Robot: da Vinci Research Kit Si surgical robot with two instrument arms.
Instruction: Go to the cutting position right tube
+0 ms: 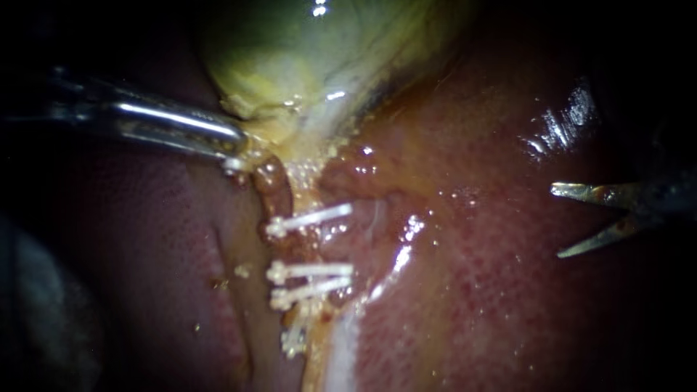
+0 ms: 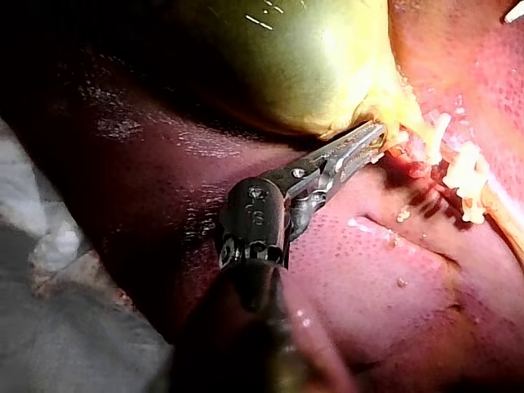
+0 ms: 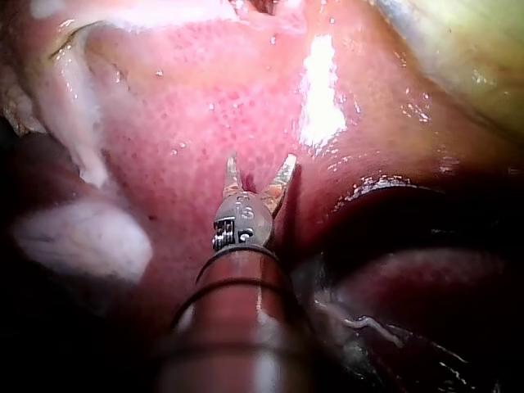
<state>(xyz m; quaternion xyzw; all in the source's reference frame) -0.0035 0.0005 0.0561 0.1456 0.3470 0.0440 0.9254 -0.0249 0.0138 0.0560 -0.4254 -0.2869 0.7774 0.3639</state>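
Endoscope view: open blades well short of the clipped tube.
Jaws spread wide on the right instrument (image 1: 556,222), over bare liver (image 1: 494,290), well apart from the white clips (image 1: 308,271). Jaws pinched together on the gallbladder (image 1: 290,58) at its neck, on the left instrument (image 1: 236,149). Just below that grip, a reddish tube (image 1: 274,185), crossed by the clips, between both instruments; which tube, left or right, not clear.
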